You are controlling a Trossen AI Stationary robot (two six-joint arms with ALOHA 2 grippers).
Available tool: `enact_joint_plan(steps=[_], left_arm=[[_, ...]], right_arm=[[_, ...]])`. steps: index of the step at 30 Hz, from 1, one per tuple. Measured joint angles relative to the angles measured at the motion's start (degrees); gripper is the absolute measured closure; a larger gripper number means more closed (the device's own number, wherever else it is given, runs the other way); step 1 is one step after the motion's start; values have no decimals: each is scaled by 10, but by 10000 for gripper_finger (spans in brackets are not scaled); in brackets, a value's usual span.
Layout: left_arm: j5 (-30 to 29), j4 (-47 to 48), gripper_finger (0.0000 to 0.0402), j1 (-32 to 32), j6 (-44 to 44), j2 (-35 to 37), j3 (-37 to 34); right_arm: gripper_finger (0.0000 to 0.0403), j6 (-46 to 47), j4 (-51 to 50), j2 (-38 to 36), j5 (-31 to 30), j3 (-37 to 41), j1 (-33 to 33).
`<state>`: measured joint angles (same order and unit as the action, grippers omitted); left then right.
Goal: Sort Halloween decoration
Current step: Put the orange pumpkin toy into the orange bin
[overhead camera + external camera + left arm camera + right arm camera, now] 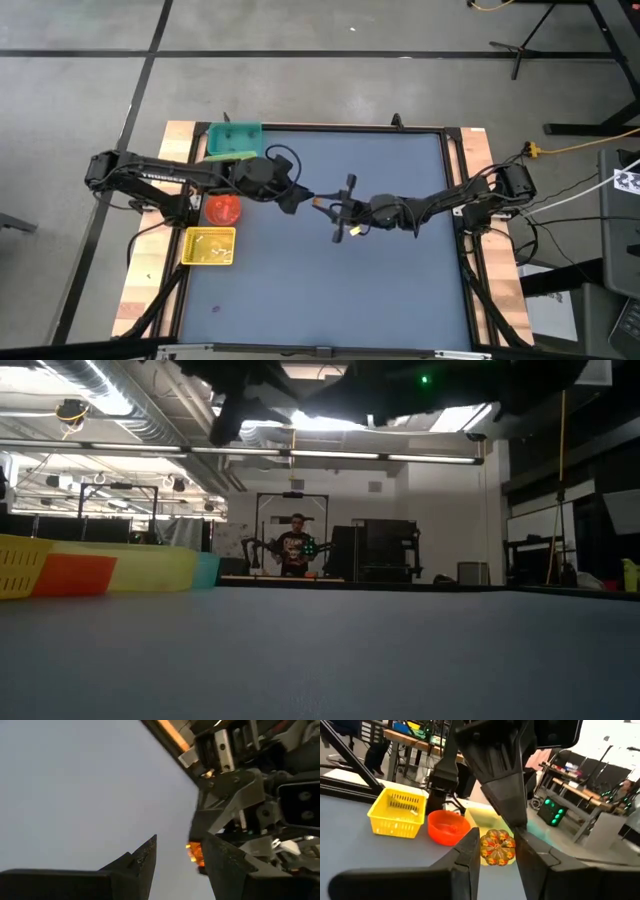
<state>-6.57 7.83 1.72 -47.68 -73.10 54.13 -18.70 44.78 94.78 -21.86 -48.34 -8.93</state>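
Midair, above the tabletop [400, 300] centre: orange pumpkin trinket [496, 847] clamped in right pincer [495, 851].
Left pincer [181, 856] spread, fingers just short of that trinket, tip to tip with right; red bowl [448, 826] lies beyond, nearer left arm.

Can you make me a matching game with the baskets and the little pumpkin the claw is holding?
Things:
1. yellow basket
2. red bowl
3. green bin
4. orange pumpkin

Where:
A. between the right claw's fingers
B. middle of the bin row
C. far end of the row, by the table's back edge
D. near end of the row

Pairs: 1-D, 2-B, 3-C, 4-A
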Motion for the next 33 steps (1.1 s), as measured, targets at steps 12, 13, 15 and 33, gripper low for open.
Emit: enact_joint_plan(steps=[12,13,15,33], left_arm=[[-2,-28,256,-24,2,0,0],[-2,-28,256,-26,2,0,0],[-2,-28,256,-27,2,0,0],[-4,-44,256,-27,2,0,0]], right_arm=[[302,-27,-20,0,0,-26,0],[302,-28,-22,0,0,-26,0],[302,-27,-23,0,0,-26,0],[302,-26,-11,0,39,-28,14]])
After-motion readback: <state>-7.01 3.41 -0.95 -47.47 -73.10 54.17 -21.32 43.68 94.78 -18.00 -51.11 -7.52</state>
